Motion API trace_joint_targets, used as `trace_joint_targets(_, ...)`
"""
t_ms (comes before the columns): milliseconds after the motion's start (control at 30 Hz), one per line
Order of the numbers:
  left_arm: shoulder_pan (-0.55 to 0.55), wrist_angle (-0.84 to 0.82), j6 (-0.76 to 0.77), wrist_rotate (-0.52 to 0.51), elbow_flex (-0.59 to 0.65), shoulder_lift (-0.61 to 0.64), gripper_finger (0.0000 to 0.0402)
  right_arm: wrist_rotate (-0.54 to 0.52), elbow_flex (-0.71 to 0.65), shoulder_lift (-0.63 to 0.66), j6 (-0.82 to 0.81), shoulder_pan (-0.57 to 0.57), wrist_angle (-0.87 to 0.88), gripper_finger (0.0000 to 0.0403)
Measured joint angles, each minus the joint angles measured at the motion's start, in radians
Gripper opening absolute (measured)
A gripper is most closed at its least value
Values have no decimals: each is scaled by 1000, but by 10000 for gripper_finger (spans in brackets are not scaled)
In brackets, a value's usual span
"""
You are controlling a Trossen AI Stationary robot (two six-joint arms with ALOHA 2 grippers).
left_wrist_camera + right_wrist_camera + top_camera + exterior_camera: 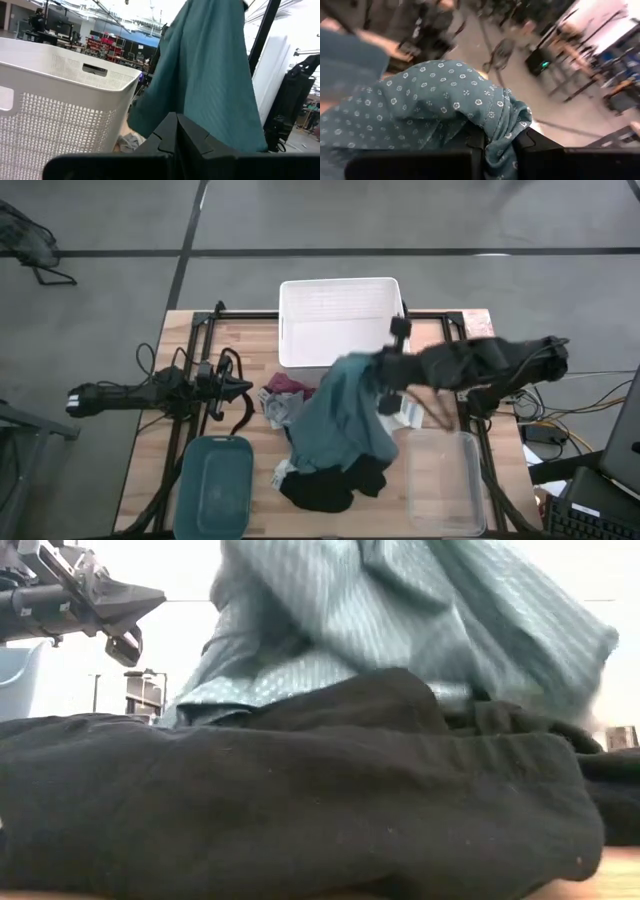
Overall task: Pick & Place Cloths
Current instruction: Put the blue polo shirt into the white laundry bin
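Note:
The large teal cloth point(340, 415) hangs from my right gripper point(378, 370), which is shut on it just in front of the white slatted basket point(338, 320). Its lower part drapes over the black cloth point(330, 485) on the table. The black cloth fills the low view point(300, 810), with the teal cloth point(400, 620) above it. A maroon-pink piece point(285, 386) and a grey piece point(280, 410) lie at the pile's left. My left gripper point(245, 387) is shut and empty, left of the pile; the teal cloth shows ahead of it point(210, 85). My right gripper pinches a bunched fold of the teal cloth point(495, 135) between its two fingers, several layers gathered. The fingers come level from the table's right side. The cloth hangs below them, spread wide, its lower end resting on the pile.
A teal plastic tub point(215, 485) stands at the near left. A clear plastic bin point(445, 480) stands at the near right. A white striped piece point(408, 412) lies right of the pile. The basket wall point(60, 115) is close to my left gripper.

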State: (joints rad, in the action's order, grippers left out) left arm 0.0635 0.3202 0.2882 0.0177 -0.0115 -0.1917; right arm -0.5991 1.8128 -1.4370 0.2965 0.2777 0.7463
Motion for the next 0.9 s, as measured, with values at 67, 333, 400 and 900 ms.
trace_joint_targets(67, 0, 0, 0, 0, 0, 0, 11, 0, 59, -10, 28, -40, -2, 25)
trace_joint_targets(333, 0, 0, 0, 0, 0, 0, 11, -121, 321, -81, 187, -176, -62, 25)
trace_joint_targets(400, 0, 0, 0, 0, 0, 0, 11, -182, 367, -100, 269, -207, -121, 25)
trace_joint_targets(900, 0, 0, 0, 0, 0, 0, 11, -269, 542, -233, 825, -408, -596, 25)
